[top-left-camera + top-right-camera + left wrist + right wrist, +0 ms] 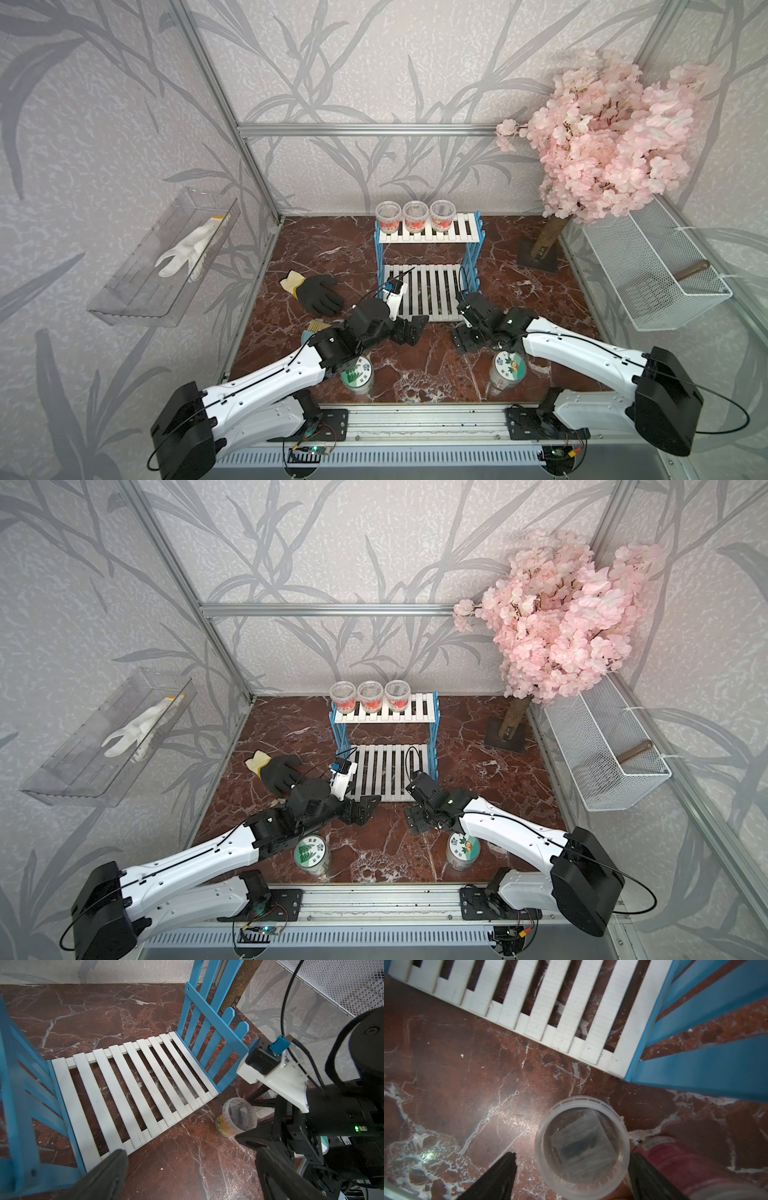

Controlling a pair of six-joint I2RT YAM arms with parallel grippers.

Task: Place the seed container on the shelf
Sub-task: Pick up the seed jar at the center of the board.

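Before the shelf (591,1022), my right gripper (572,1157) straddles the tub (581,1147) unclosed, left gripper (190,1155) wide; off-centre closing could topple it.

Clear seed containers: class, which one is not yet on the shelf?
The container standing on the marble floor by the front corner of the shelf's lower tier; the other three stand in a row on the top tier.

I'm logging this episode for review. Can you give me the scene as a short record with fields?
shelf: three tubs on the upper tier; lower tier bare
seed container: upright on the table, at the lower tier's front corner
right gripper: open, jaws either side of the container
left gripper: open, empty, in front of the lower tier
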